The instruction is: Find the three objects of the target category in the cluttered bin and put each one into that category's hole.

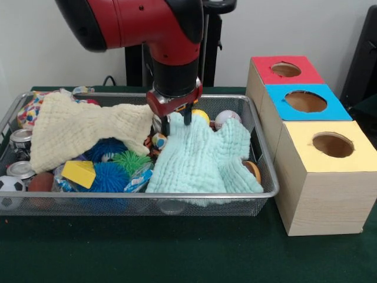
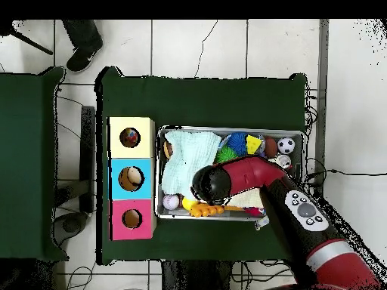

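The wire mesh bin (image 1: 268, 191) (image 2: 227, 129) is full of clutter. My gripper (image 1: 177, 122) points down in the bin's far middle, with its fingers apart at the top edge of a mint-green cloth (image 1: 203, 159) (image 2: 185, 158). The arm hides the gripper in the overhead view. A spotted cloth (image 1: 26, 112) peeks out at the far left corner, behind a cream cloth (image 1: 76, 130). A small spotted piece (image 1: 159, 140) lies just left of the gripper. The yellow-topped box's hole (image 1: 333, 144) (image 2: 130, 137) is right of the bin. From overhead, something colourful shows inside the hole.
Blue-topped (image 1: 305, 101) and red-topped (image 1: 285, 69) boxes stand behind the yellow one. The bin also holds blue spiky balls (image 1: 109, 177), a green spiky ball (image 1: 131, 160), a yellow block (image 1: 79, 173), cans (image 1: 22, 171), a soccer ball (image 1: 9, 188) and a baseball (image 1: 227, 118).
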`<state>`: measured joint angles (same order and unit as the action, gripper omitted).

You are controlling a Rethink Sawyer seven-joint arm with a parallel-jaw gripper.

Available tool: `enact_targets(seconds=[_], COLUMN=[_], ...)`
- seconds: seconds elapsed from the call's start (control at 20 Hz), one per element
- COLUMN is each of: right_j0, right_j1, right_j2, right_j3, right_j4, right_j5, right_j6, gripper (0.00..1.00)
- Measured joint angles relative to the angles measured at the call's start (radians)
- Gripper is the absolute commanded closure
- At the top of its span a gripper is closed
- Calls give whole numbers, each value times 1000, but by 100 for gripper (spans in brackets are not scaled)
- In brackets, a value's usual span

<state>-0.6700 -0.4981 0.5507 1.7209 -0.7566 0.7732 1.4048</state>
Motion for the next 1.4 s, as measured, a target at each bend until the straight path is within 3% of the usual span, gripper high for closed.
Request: enact_targets(seconds=[0.65,1.4], right_j0=[-16,-81], right_j1=[-8,-163], right_j2=[7,51], right_j3=[1,49], right_j4=[-20,27], right_j5=[-15,140], right_j6=[0,-1], gripper=[0,0])
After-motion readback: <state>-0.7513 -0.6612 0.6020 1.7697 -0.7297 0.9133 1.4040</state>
